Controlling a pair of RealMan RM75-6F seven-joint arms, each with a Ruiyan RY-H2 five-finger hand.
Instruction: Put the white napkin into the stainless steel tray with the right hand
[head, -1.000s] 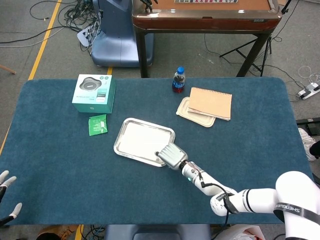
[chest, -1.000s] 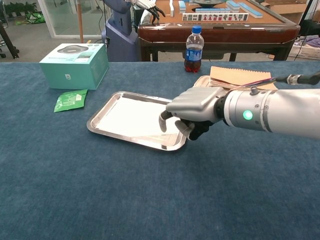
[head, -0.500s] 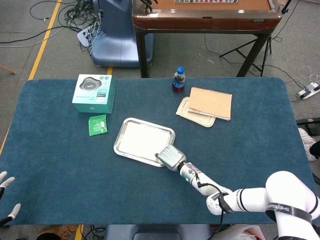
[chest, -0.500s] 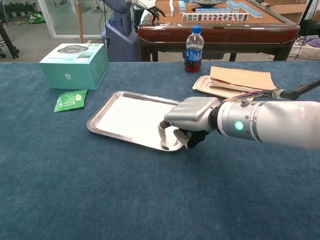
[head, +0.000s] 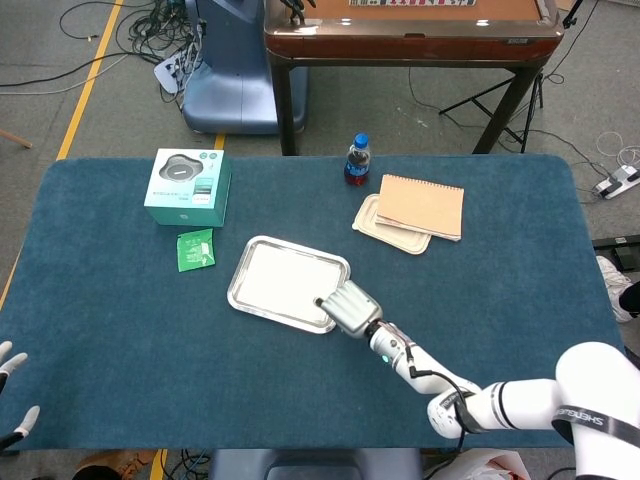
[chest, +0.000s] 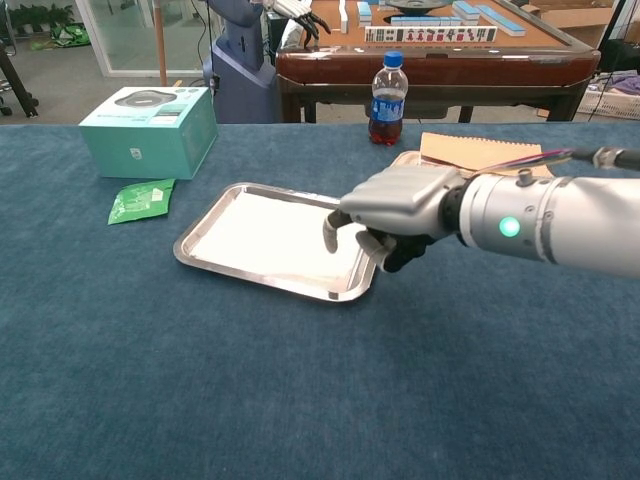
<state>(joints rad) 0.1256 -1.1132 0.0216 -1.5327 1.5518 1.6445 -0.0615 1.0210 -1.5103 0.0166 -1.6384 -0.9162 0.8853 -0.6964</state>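
Silver-grey right hand (chest: 392, 214) on a white arm
A green light is seen at the wrist; dark finger undersides are shown.

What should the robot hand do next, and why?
Probably pull the right hand back from the stainless steel tray. The white napkin already lies flat inside the tray, and the hand hovers over the tray's near corner with its fingers curled and apparently nothing in them, so the job looks done.
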